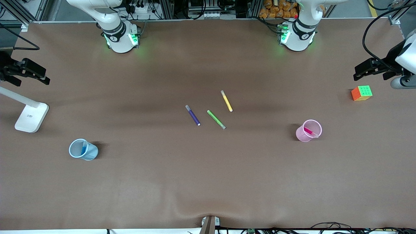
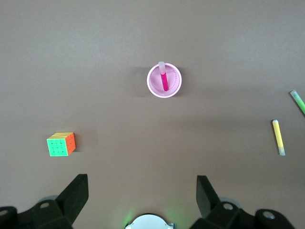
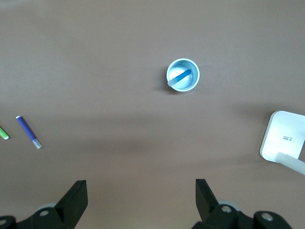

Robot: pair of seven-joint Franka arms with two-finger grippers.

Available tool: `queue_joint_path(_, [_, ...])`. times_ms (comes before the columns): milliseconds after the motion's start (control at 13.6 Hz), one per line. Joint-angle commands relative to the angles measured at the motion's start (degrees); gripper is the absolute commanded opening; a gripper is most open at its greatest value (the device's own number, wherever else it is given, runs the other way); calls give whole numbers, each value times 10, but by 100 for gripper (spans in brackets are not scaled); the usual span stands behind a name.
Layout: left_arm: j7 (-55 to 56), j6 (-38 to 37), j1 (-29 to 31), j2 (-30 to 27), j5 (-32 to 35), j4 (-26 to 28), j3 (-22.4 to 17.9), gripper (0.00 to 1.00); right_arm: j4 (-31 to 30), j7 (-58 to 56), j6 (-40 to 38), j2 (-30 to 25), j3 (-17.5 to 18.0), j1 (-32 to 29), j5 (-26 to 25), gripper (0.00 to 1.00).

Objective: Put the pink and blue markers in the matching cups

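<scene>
The pink marker [image 1: 309, 131] leans inside the pale pink cup [image 1: 303, 135], which stands toward the left arm's end of the table. In the left wrist view the pink marker [image 2: 165, 82] rests against the pink cup's rim [image 2: 151, 87]. The blue marker [image 1: 84, 149] leans in the light blue cup [image 1: 91, 152] toward the right arm's end; the right wrist view shows the same blue marker [image 3: 182, 77] and blue cup [image 3: 194, 82]. My left gripper [image 1: 360, 73] [image 2: 142, 183] hangs open and empty high over its end of the table. My right gripper [image 1: 39, 75] [image 3: 141, 188] hangs open and empty likewise.
A purple marker [image 1: 193, 115], a green marker [image 1: 216, 119] and a yellow marker [image 1: 226, 101] lie mid-table. A colour cube [image 1: 361, 93] sits under the left gripper's end. A white lamp base [image 1: 31, 117] stands at the right arm's end.
</scene>
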State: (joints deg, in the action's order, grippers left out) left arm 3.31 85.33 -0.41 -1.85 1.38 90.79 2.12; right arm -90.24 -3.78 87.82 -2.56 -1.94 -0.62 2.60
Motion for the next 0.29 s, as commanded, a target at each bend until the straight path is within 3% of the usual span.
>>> queue_joint_path(0, [28,-14,2,-1,-6,-12,3,100,14,-4,-10,5,3,-8,11,100])
queue_joint_path(220, [53,-20,1,-1,-9,-11,5,100,14,-5,-11,5,3,-7,11,100])
